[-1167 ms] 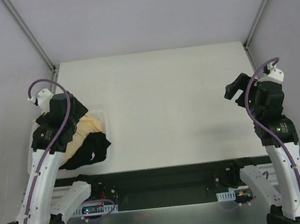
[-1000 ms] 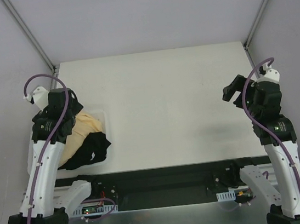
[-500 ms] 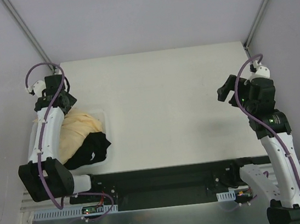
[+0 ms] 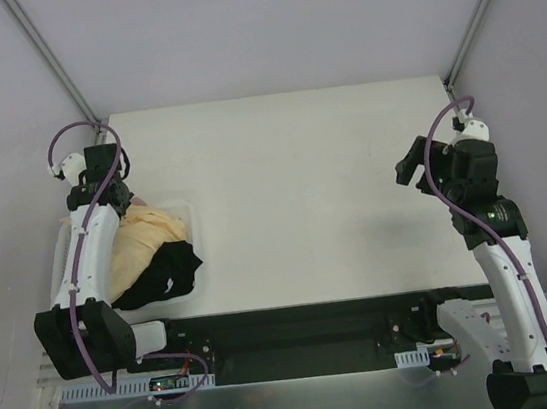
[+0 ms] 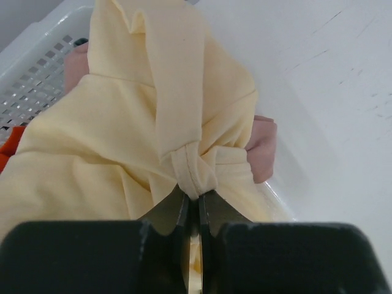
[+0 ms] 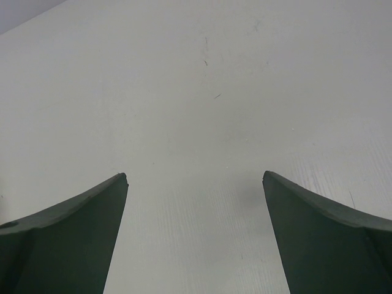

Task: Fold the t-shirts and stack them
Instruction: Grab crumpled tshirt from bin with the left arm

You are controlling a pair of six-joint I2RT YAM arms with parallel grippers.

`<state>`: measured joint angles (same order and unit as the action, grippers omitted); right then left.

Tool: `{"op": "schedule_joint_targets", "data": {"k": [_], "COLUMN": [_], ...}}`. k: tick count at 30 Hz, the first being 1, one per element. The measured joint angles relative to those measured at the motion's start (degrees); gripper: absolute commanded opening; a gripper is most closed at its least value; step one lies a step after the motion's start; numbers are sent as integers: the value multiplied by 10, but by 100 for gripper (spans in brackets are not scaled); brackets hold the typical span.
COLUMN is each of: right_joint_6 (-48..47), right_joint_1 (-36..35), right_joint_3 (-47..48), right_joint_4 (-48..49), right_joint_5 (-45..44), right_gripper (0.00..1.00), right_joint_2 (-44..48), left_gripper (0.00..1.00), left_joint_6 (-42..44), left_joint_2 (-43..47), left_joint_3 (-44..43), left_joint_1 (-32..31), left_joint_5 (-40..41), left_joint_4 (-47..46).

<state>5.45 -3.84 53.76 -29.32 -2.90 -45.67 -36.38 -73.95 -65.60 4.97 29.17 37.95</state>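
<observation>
The t-shirts lie heaped in a white plastic basket at the table's left edge. A pale yellow shirt tops the pile, and a black shirt hangs over the near rim. My left gripper reaches down at the far end of the basket. In the left wrist view my left gripper is shut on a bunched hem of the yellow shirt. A pink shirt and a sliver of orange shirt show underneath. My right gripper hovers open over bare table, holding nothing.
The basket's mesh wall shows behind the yellow cloth. Grey enclosure walls and two slanted metal posts bound the white table. The arm bases and a black rail run along the near edge.
My left arm came down at the far end of the basket and its jaws closed on the yellow shirt. The right arm drifted slightly left, still open.
</observation>
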Motion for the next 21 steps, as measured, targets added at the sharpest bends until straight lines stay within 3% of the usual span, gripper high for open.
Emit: {"op": "schedule_joint_targets", "data": {"k": [7,14,21], "right_joint_6": [-1,-2,4], "right_joint_1": [0,0,0], "right_joint_3": [0,0,0], "right_joint_4": [-1,-1,-10], "right_joint_5": [-11,-17,-65], "right_gripper": [96,96,96], "right_joint_2": [18,28,28], "left_gripper": [0,0,0], "left_joint_6": [16,60,158], "left_joint_2": [41,67,12], "left_joint_3": [-46,-169,-354], "left_joint_1": [0,-9,-167], "left_joint_5": [-21,-109,-94], "left_joint_4": [11,22,28]}}
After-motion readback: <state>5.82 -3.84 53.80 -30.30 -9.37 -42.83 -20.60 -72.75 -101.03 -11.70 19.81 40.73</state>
